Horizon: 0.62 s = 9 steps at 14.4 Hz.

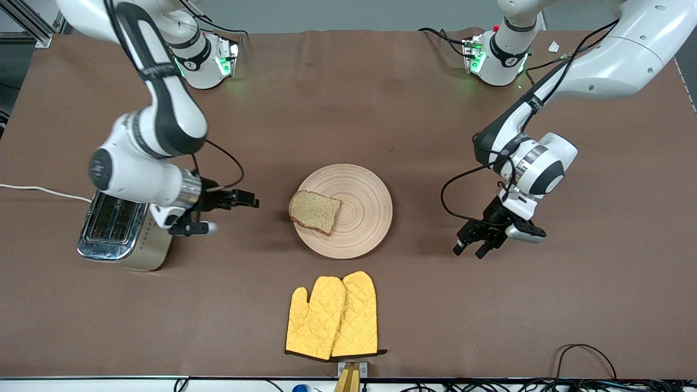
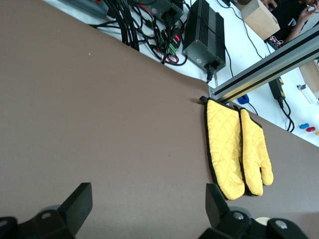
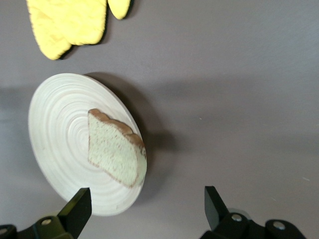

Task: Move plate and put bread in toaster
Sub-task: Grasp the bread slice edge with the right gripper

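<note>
The light-wood plate [image 1: 366,213] lies mid-table with the brown bread slice [image 1: 314,211] on its edge toward the right arm's end, slightly overhanging. The toaster [image 1: 116,231] stands at the right arm's end of the table, slots up, partly hidden by the right arm. My right gripper [image 1: 248,199] is open and empty, between toaster and plate, pointing at the plate. In the right wrist view, plate [image 3: 55,124] and bread [image 3: 117,149] lie ahead of the open right gripper [image 3: 147,204]. My left gripper [image 1: 471,250] is open and empty above bare table toward the left arm's end, as the left wrist view [image 2: 149,204] shows.
A pair of yellow oven mitts [image 1: 332,316] lies nearer to the front camera than the plate; they also show in the left wrist view [image 2: 237,149] and the right wrist view [image 3: 70,20]. The toaster's white cord [image 1: 43,190] runs off the table's end.
</note>
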Available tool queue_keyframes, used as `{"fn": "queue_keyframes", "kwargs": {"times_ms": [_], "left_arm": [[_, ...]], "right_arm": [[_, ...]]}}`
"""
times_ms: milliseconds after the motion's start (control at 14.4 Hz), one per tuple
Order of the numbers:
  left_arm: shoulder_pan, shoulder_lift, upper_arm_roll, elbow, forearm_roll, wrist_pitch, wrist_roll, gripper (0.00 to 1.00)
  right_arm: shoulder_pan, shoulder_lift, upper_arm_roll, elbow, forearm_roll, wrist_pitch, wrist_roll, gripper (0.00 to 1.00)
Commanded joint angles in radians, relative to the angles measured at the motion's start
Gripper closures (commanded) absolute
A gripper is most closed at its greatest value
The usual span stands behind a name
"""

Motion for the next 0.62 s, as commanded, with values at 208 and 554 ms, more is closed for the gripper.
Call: {"fn": "queue_keyframes", "kwargs": {"times_ms": [208,554], "left_arm": [[0.031,0.007,-0.053,-0.005,0.023,0.022,0.027,0.00],[0.031,0.002,-0.059,-0.011,0.023,0.022,0.039,0.01]], "right_arm": [[0.114,0.091,-0.007,-0.063,0.133,0.213,0.010,0.00],[0.163,0.124,-0.009,-0.066,0.194,0.265,0.013,0.13]]}}
